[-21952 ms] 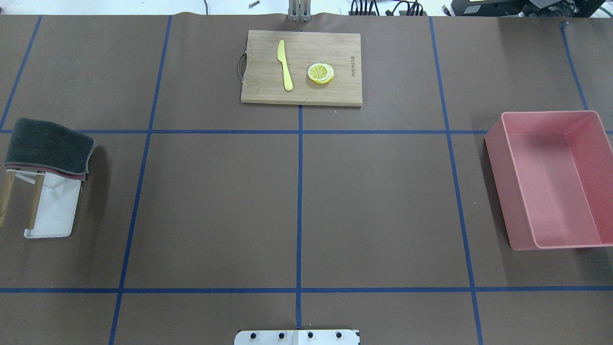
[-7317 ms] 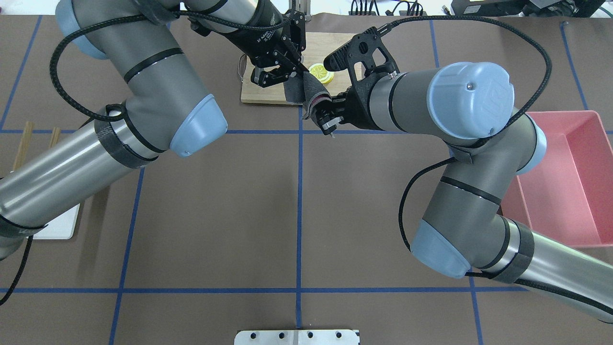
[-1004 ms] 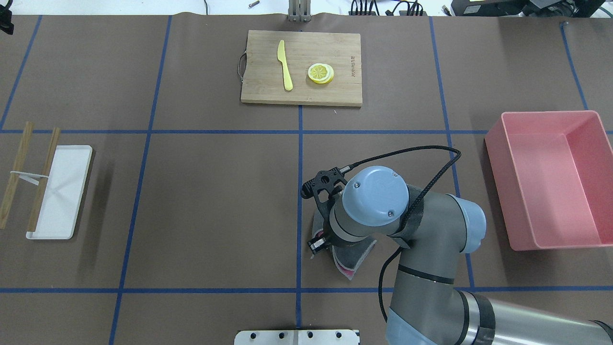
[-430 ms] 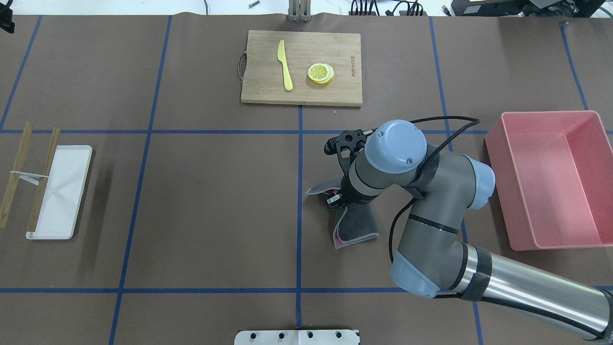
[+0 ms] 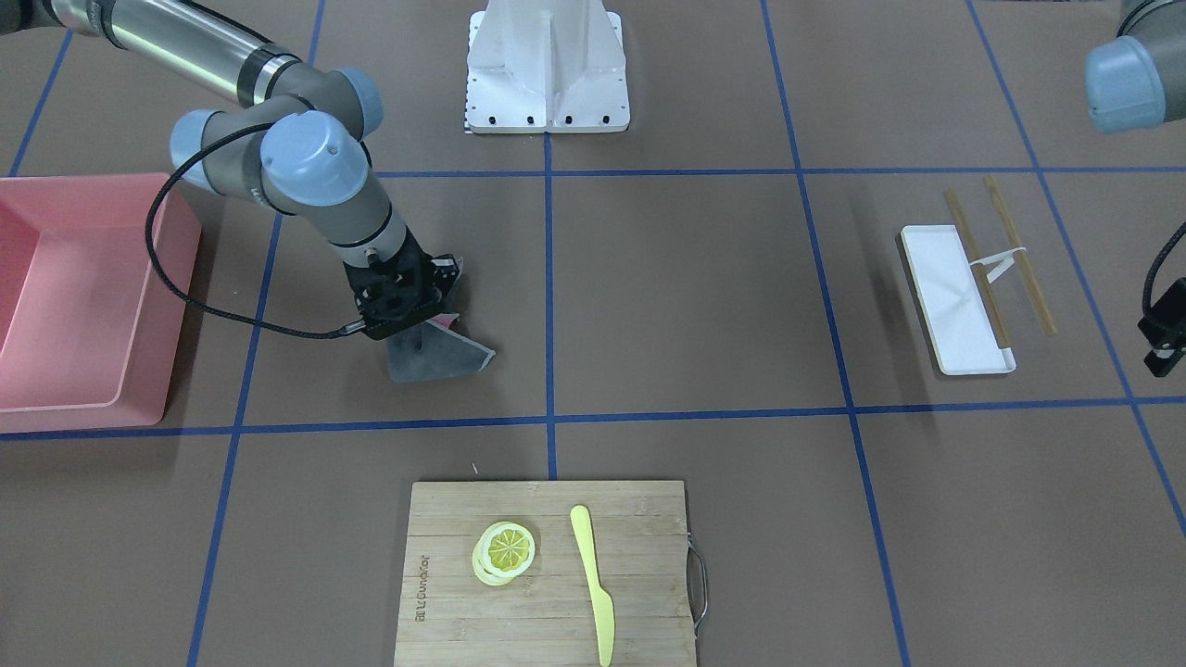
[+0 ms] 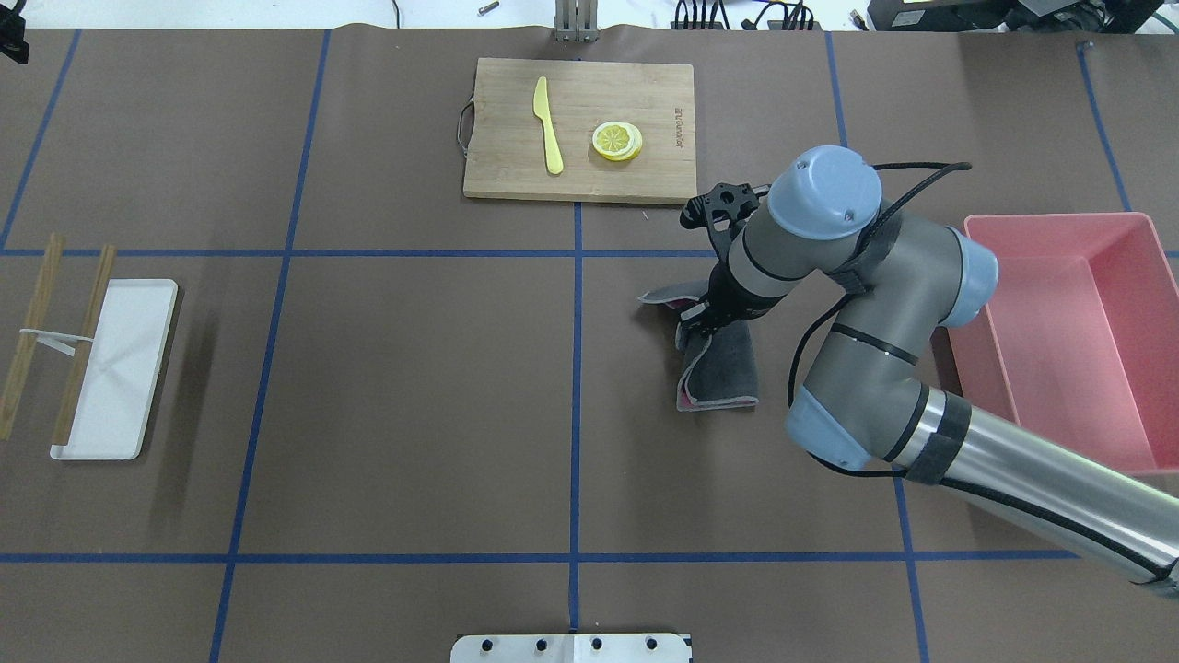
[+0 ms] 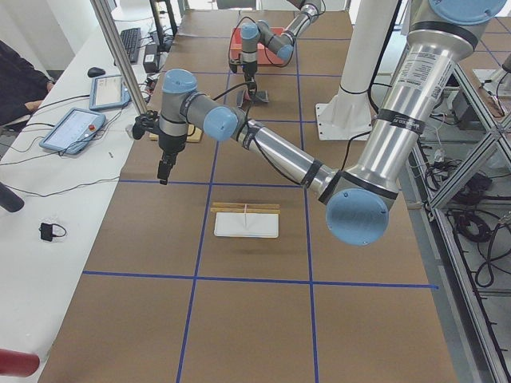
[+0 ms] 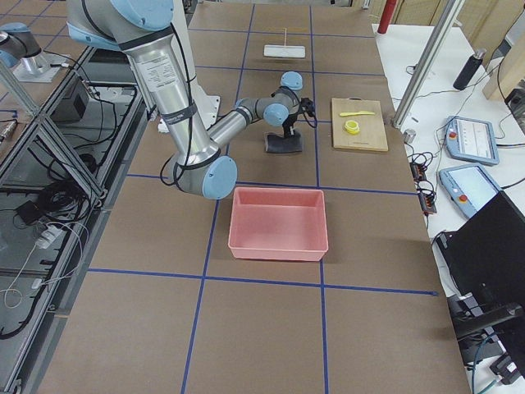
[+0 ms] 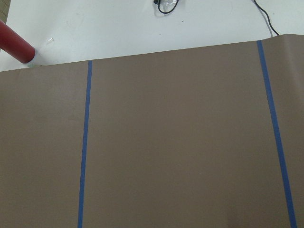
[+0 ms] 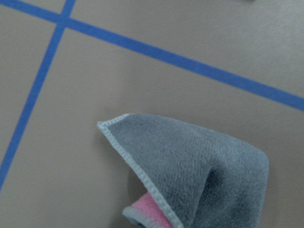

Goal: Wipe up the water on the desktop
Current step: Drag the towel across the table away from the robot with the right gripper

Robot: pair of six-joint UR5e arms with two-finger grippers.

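My right gripper (image 6: 693, 318) is shut on a grey cloth with a pink underside (image 6: 723, 373) and presses it onto the brown desktop (image 6: 414, 387), right of the centre tape line. One flap sticks out to the left and the rest trails toward the robot. The right wrist view shows only a folded corner of the cloth (image 10: 199, 171) lying on the desktop. I cannot make out any water on the surface. My left gripper (image 7: 164, 170) hangs over the far left end of the table, and I cannot tell whether it is open or shut.
A bamboo cutting board (image 6: 580, 175) with a yellow knife (image 6: 548, 124) and lemon slices (image 6: 617, 141) lies just beyond the cloth. A pink bin (image 6: 967, 341) stands close to the right arm's elbow. At the left sit a white tray (image 6: 115, 368) and a wooden rack (image 6: 37, 322).
My right gripper has dragged the cloth across the desktop, away from the robot and to the right, toward the cutting board. The left arm is back at the far left.
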